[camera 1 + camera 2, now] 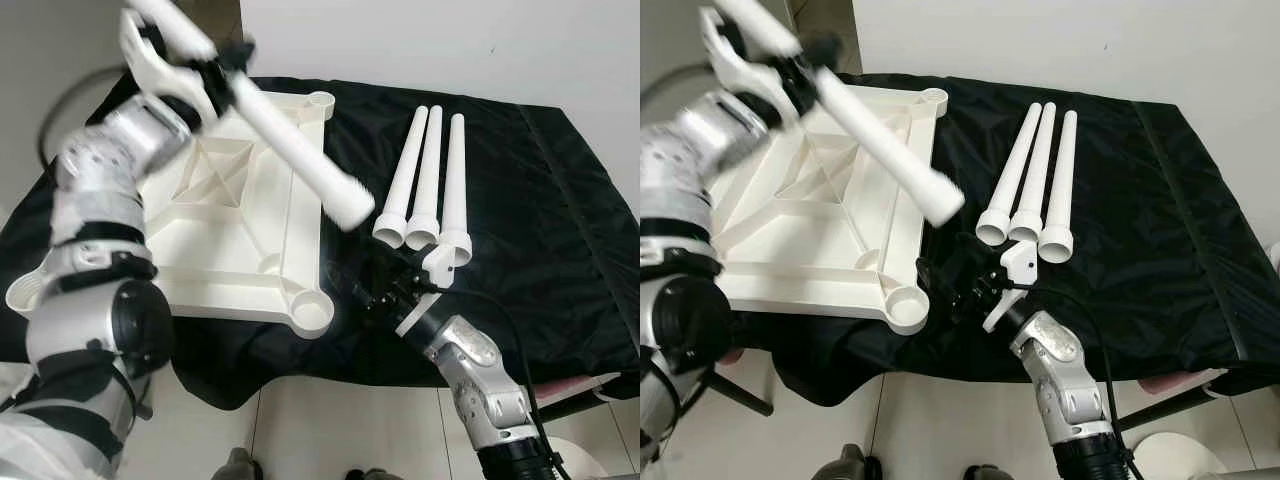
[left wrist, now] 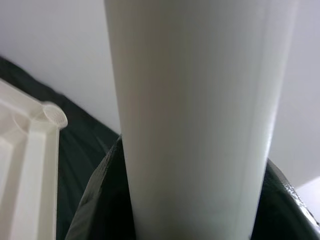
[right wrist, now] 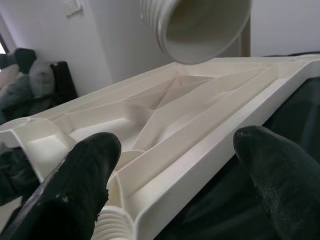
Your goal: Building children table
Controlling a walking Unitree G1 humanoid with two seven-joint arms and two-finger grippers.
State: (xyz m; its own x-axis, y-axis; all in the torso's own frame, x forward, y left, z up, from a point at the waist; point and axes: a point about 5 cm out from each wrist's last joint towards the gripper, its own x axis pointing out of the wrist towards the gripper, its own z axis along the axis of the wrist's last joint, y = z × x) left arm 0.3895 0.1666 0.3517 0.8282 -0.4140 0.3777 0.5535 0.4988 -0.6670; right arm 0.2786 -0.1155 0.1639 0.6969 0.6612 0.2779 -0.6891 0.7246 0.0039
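An upturned white plastic tabletop (image 1: 230, 240) lies on the black cloth. My left gripper (image 1: 205, 75) is raised over its far side, shut on a white table leg (image 1: 290, 145). The leg slants down to the right, its wide end hanging above the tabletop's right rim. In the left wrist view the leg (image 2: 195, 125) runs straight along the fingers. My right gripper (image 1: 365, 290) stands open just right of the near right corner socket (image 1: 310, 312), with nothing between its fingers (image 3: 85, 175). The held leg's hollow threaded end (image 3: 200, 25) hangs above it. Three more legs (image 1: 428, 175) lie side by side on the cloth.
The black cloth (image 1: 540, 230) covers a table set against a white wall. Bare cloth spreads to the right of the three legs. The table's front edge runs just below my right wrist, with pale floor tiles (image 1: 330, 430) beneath. A dark sofa (image 3: 30, 75) stands farther off.
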